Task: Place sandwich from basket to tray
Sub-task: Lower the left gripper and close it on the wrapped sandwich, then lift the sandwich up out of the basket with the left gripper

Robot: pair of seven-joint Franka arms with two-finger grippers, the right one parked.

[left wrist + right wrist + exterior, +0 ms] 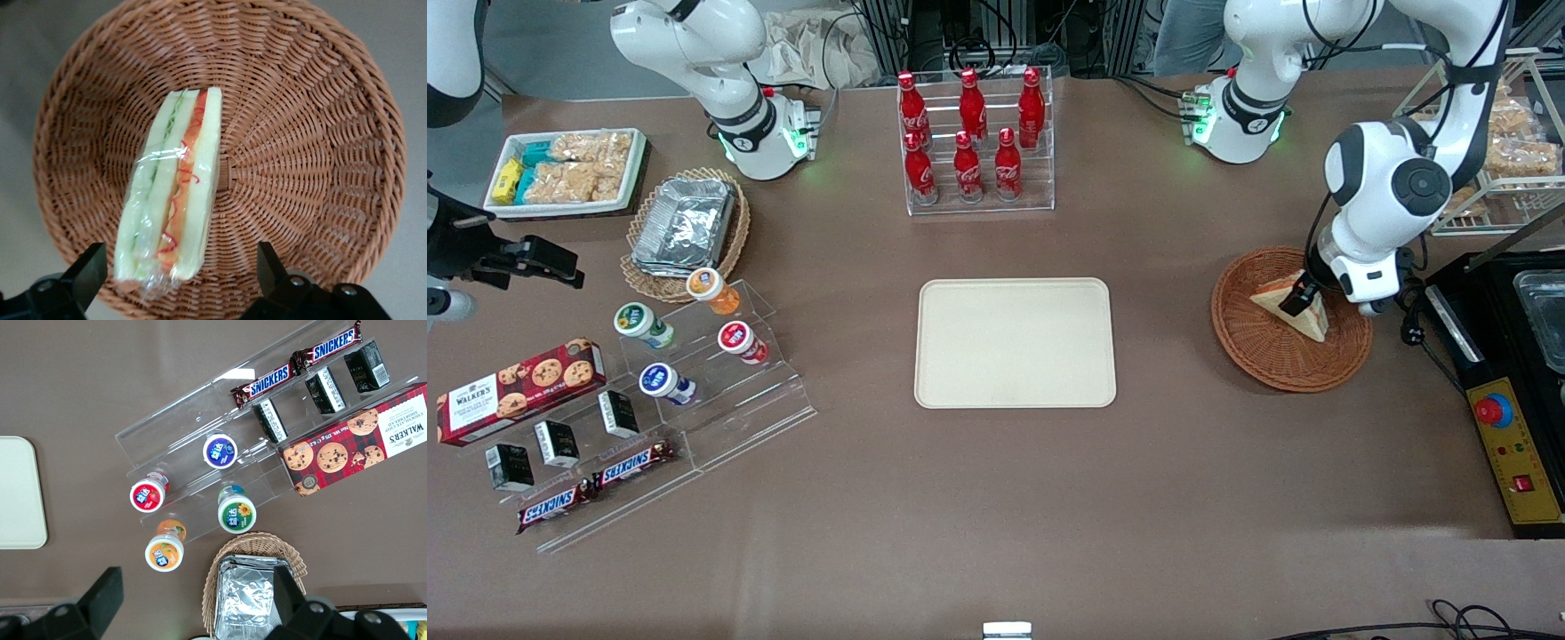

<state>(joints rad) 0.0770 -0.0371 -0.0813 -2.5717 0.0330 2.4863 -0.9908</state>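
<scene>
table (996, 498): brown, matte | middle: tray (1015, 343) lay flat | working arm's end: basket (1263, 351), gripper (1296, 300) above it, black control box (1507, 444) at edge | farther from camera: clear rack of red bottles (976, 142) | parked arm's end: acrylic snack stand (694, 400), foil-container basket (685, 233), white snack tray (565, 171)

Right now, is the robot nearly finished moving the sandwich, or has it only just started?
Only just started. The sandwich sits in the basket, not lifted. In hand: the claw is down over the basket, open, with its fingers still above the sandwich and not squeezing it. Left to do: grab it, lift it, carry it over and set it on the tray, which has nothing on it.
</scene>
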